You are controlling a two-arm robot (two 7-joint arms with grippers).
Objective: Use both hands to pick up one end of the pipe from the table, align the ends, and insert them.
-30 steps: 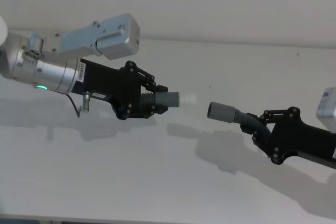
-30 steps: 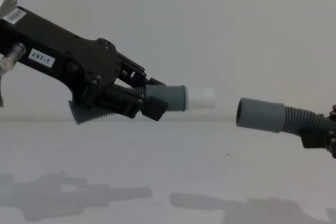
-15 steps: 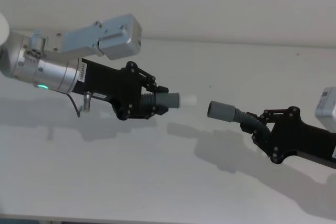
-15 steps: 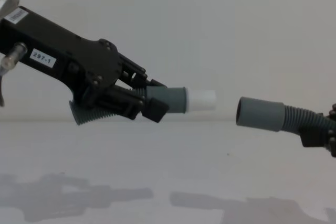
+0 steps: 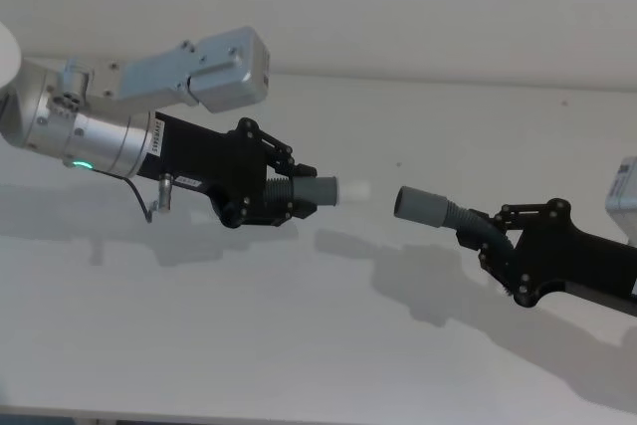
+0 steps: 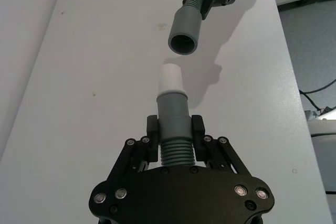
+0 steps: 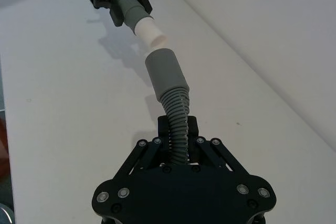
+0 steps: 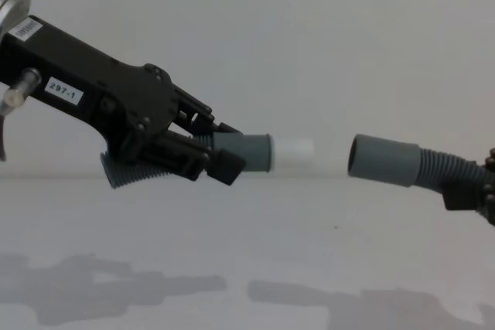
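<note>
Both hands hold the pipe clear above the table (image 5: 299, 335). My left gripper (image 5: 292, 197) (image 8: 219, 157) (image 6: 175, 129) is shut on the grey cuff (image 5: 320, 190) with the white tip (image 8: 293, 152) (image 6: 169, 76). My right gripper (image 5: 490, 242) (image 7: 178, 129) is shut on the hose behind the wider grey socket (image 5: 418, 204) (image 8: 384, 161) (image 7: 166, 73). The two ends face each other almost in line, with a short gap between tip and socket mouth (image 6: 183, 44). A bend of hose (image 8: 128, 171) shows under the left gripper.
The white table runs back to a pale wall (image 5: 418, 7). In the left wrist view the table's edge (image 6: 287, 72) lies beside the grippers, with floor and cables beyond. Shadows of both arms fall on the surface below.
The left end has dipped slightly and the right socket has risen slightly, so they sit more level. The gap between them is about the same.
</note>
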